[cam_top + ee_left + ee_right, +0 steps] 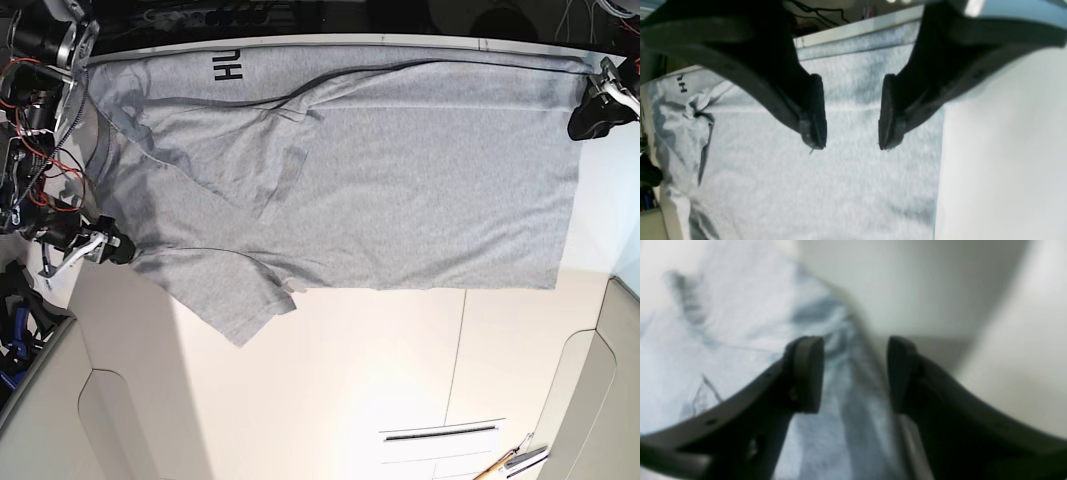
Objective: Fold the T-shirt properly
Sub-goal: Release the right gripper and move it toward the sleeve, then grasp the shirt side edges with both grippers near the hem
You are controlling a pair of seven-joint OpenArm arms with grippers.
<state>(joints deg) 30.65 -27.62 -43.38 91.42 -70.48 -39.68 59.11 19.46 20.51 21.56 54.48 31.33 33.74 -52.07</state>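
The T-shirt (400, 190) lies spread across the upper half of the white table (330, 390), hem toward 3 o'clock and neck end toward 9 o'clock in the base view. One sleeve (235, 300) juts toward 6 o'clock; the far long side is turned over along the 12 o'clock edge, where black lettering (228, 66) shows. Diagonal creases run through the shoulder area; the body is fairly flat.

The left gripper (851, 111) hovers over the hem end at about 3 o'clock in the base view; its wrist camera shows the jaws apart with plain grey cloth below and nothing between them. The right gripper (855, 373) sits at the shoulder end near 9 o'clock, jaws likewise apart, straddling a raised ridge of cloth beside the table edge, though that view is blurred and contact cannot be judged.

The step in hand looks like taking hold of both ends for a lengthwise fold. To do it well, each gripper should likely pinch right at the cloth's edge, catching both layers, at matching positions along the same long side. Lifting together and keeping the cloth taut between them should stop the creased shoulder area from bunching. The loose sleeve may drag or flop under the fold.
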